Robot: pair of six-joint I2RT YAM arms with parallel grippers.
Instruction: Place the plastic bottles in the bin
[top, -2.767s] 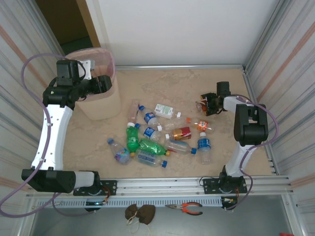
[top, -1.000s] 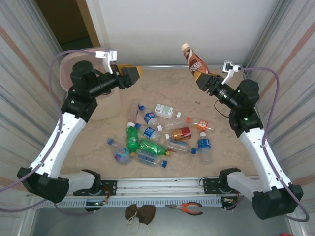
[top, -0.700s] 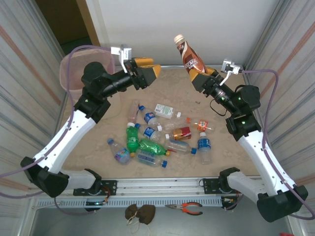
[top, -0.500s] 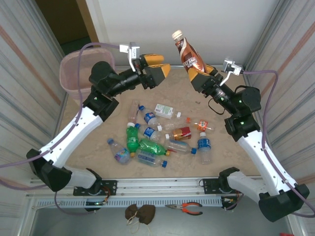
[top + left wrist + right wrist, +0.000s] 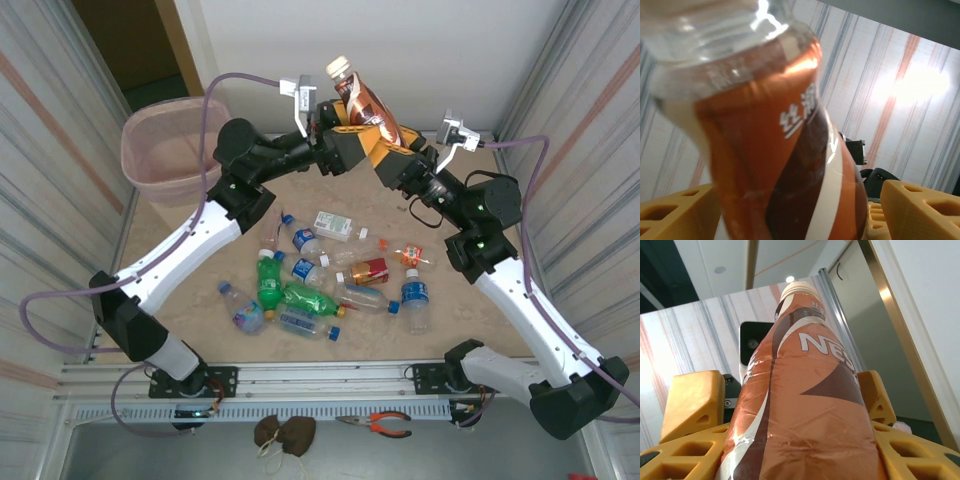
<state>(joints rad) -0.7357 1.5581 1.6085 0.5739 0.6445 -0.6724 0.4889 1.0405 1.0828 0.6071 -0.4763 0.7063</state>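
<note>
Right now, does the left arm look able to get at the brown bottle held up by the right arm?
Probably yes. The left arm's jaws stand open on either side of the bottle, with nothing between. The right arm's jaws hold only its lower end.

**Count: about fourteen bottles, one bin**

One brown-sleeved plastic bottle point(image 5: 365, 103) is up at twelve o'clock. About thirteen small plastic bottles point(image 5: 368, 271) lie at centre, including two green plastic bottles point(image 5: 268, 283). One pale pink tapered bin point(image 5: 165, 188) stands at ten o'clock. One orange-handled pliers point(image 5: 375, 424) lies at six o'clock.
</note>
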